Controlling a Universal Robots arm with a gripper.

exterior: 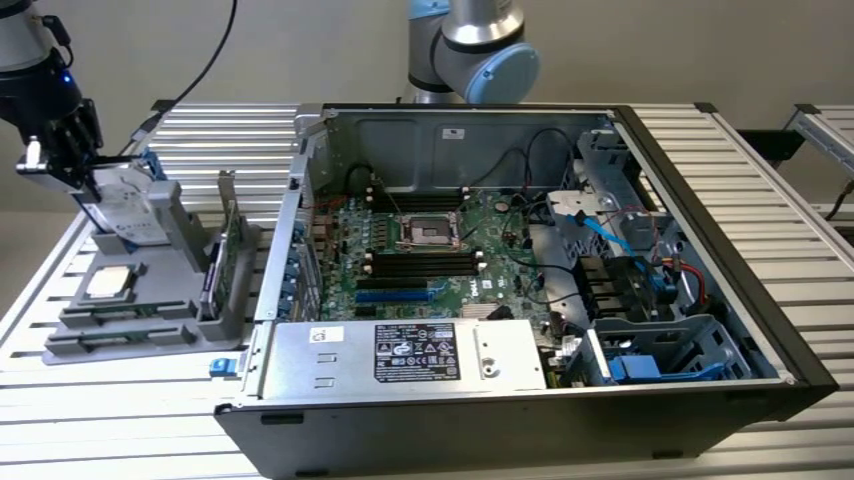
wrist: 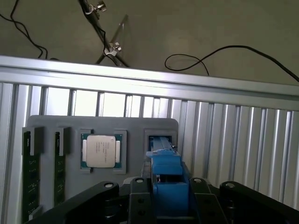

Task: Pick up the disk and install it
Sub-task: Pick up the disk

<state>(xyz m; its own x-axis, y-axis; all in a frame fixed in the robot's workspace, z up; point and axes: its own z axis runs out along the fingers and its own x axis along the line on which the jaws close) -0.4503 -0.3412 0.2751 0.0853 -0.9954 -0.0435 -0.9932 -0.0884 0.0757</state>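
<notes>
The disk [exterior: 130, 214], a silver-grey drive with a white label in a blue carrier, stands upright in a slot of the grey holder [exterior: 134, 325] at the exterior view's left. My gripper [exterior: 80, 178] is down over its top edge. In the wrist view the blue carrier end of the disk [wrist: 167, 170] sits between the black fingers [wrist: 140, 198], which press against both of its sides; my gripper [wrist: 170, 203] is shut on it. The disk's lower part still reaches into the holder's slot [wrist: 161, 140].
The open computer case [exterior: 534, 260] lies at the centre-right, with a blue-lined drive bay [exterior: 667, 350] at its near right corner. On the holder lie a square silver chip [wrist: 100, 150], memory sticks [wrist: 29, 172] and a thin upright card [exterior: 220, 260]. A slatted aluminium table [exterior: 747, 200] lies beneath.
</notes>
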